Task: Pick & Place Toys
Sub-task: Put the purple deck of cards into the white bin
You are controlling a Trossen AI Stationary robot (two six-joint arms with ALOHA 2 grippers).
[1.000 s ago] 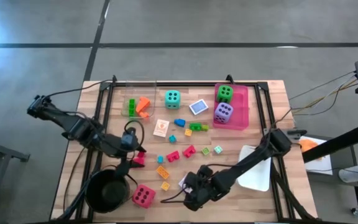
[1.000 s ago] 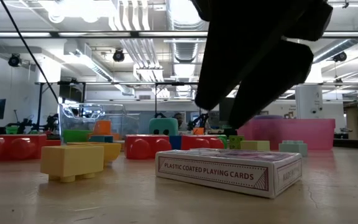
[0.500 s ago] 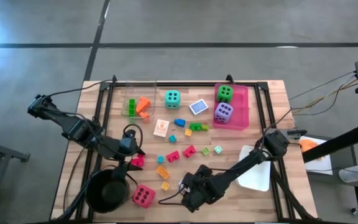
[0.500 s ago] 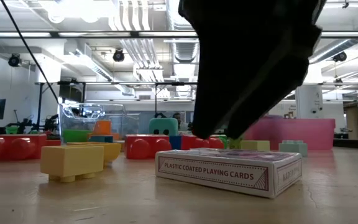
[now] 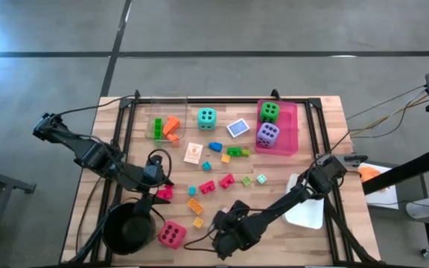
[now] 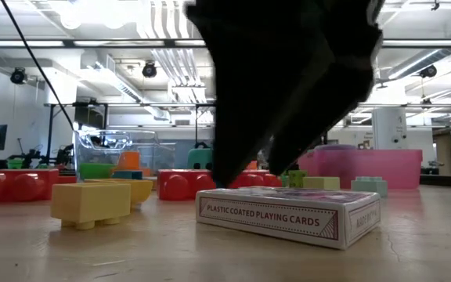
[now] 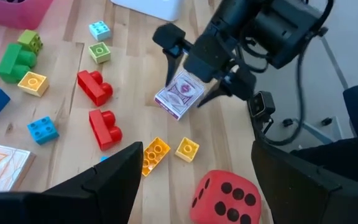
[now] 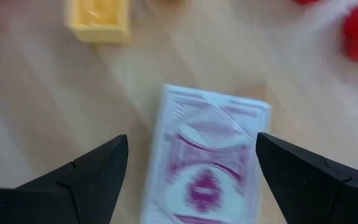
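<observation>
Count: 4 dice — green (image 5: 269, 112), purple (image 5: 267, 135), teal (image 5: 206, 117), red (image 5: 172, 234); 3 card packs (image 5: 237, 128); 1 black pot (image 5: 129, 227).

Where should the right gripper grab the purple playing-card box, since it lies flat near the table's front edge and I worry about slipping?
From straight above, pinching the card box across its two long edges: it lies flat, and the open right gripper already straddles it.

Bare wood around card deck (image 7: 179, 94); yellow blocks (image 7: 187, 149) nearby.
</observation>
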